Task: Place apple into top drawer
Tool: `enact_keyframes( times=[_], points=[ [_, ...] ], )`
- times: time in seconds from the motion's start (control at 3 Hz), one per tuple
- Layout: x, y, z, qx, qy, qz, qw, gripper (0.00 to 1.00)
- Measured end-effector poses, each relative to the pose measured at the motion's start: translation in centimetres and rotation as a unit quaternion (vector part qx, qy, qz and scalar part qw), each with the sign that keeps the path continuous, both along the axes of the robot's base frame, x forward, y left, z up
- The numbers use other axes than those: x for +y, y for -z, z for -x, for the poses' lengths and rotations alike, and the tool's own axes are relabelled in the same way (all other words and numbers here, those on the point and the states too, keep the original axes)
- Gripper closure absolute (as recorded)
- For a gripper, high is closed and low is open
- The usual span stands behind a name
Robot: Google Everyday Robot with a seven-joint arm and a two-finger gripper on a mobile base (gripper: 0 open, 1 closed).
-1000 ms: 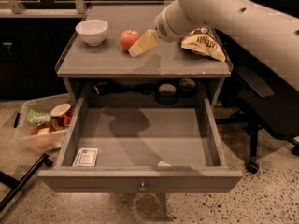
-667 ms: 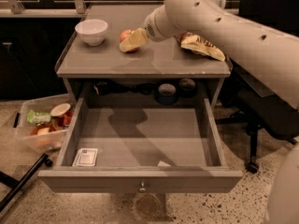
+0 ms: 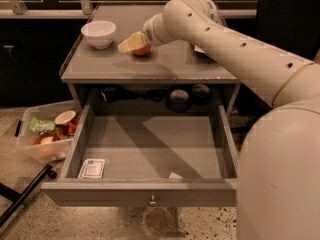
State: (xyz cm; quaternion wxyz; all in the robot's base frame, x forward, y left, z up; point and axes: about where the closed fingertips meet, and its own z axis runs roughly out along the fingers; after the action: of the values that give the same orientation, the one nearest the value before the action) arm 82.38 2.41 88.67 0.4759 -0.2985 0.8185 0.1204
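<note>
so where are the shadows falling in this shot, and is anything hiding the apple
Camera view: dim, warm light; the arm's broad shadow slants across the floor of the open top drawer; the hand sits over the apple on the table, right of the white bowl, covering most of it so that only its red lower edge shows; the room behind is near black.

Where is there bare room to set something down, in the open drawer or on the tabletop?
In the top drawer, everything is bare except a small card at front left, a white scrap near front centre and some dark things along the back. On the tabletop, the front strip is free; the back is crowded: white bowl, then the hand at the apple, arm beyond.
</note>
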Motion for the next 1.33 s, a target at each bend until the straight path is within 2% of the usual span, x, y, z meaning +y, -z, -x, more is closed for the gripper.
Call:
enact_keyframes(
  times=[0.33,0.67,1.0,1.33],
  points=[
    [2.1,1.4,-1.9,0.01,-0.014,-0.007,0.9998,0.0],
    [3.6,2.5,-3.5,0.019,-0.028,-0.007,0.9994,0.19],
    [4.2,2.9,-4.2,0.023,-0.037,-0.006,0.999,0.42],
    [3.2,2.3,-3.6,0.02,-0.03,-0.006,0.9993,0.65]
  ],
)
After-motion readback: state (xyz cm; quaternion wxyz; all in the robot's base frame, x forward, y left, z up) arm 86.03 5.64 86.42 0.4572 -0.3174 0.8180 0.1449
